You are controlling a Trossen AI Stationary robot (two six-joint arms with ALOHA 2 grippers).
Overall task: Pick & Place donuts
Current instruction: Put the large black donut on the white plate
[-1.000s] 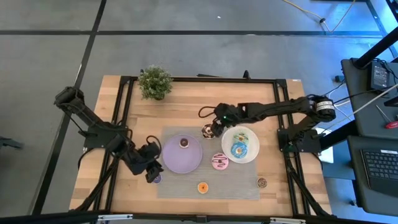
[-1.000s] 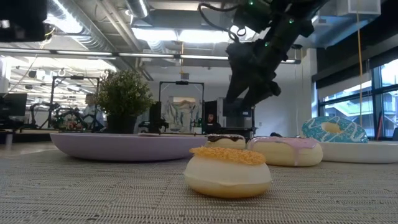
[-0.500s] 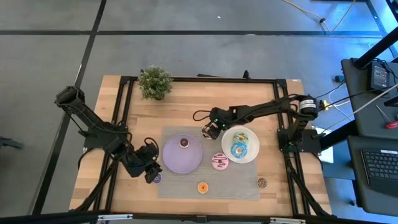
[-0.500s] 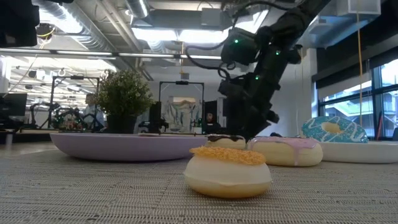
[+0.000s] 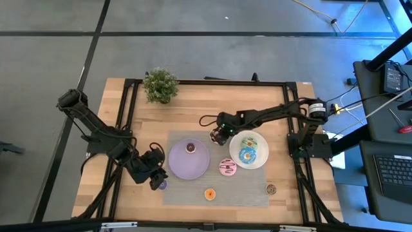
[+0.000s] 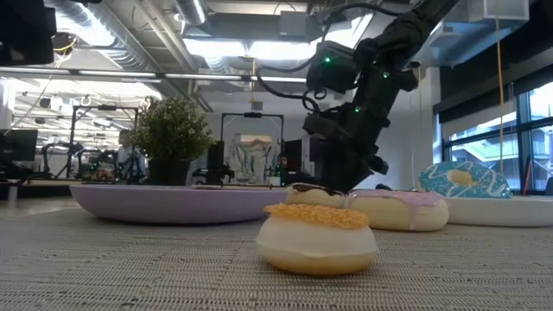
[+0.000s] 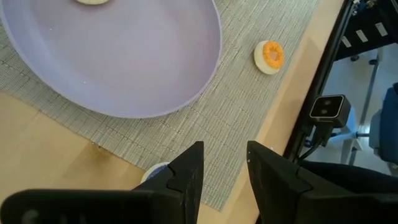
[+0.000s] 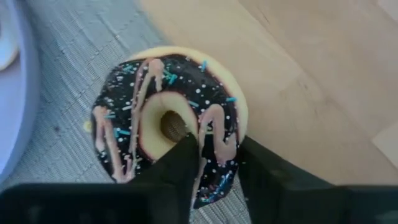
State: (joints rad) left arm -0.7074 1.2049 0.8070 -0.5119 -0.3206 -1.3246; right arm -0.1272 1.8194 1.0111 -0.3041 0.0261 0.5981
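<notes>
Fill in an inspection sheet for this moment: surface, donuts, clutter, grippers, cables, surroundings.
Surface: wooden table with grey mat.
Job's things: blue donut on white plate; small brown donut on lilac plate; pink donut, orange mini on mat, brown mini at its right edge.
Clutter: potted plant.
Grippers: right gripper closing on chocolate donut, one finger through its hole; left gripper open beside lilac plate, above purple mini.
Cables: on floor.
Surroundings: office room; laptop.
</notes>
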